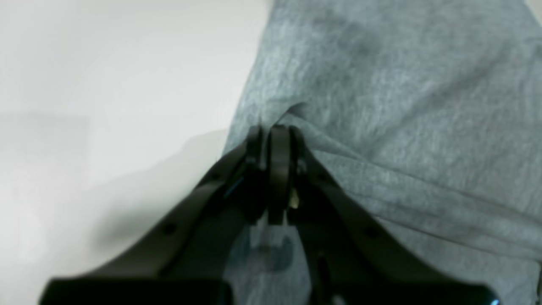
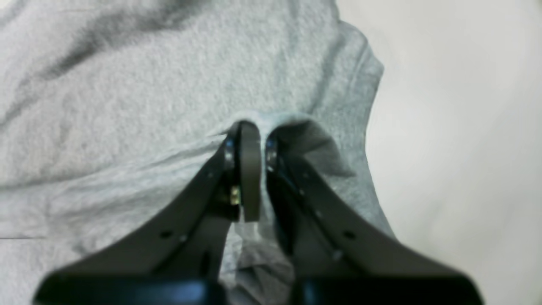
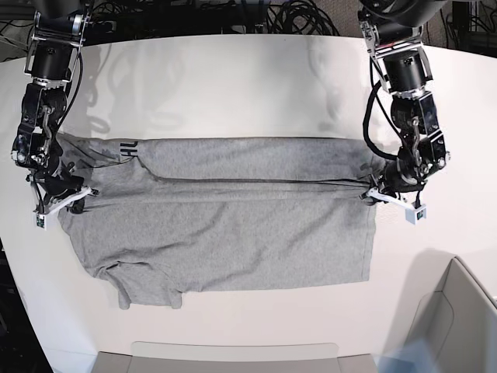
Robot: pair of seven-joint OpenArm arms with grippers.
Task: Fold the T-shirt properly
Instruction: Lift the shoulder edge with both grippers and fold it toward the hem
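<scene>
Grey heathered cotton, the T-shirt (image 3: 225,225), lies spread across the white tabletop (image 3: 233,85), its top edge folded over. Left end effector (image 1: 275,131) pinches the fabric tight at one side edge, and right end effector (image 2: 250,131) is clamped on the opposite edge.

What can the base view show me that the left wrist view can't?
Only the base view shows the whole T-shirt spread on the white table, with both arms and the right gripper at its opposite edge. Only the left wrist view shows up close the left gripper shut on a pinched ridge of fabric. Both show that gripper, the grey cloth and the table.
</scene>
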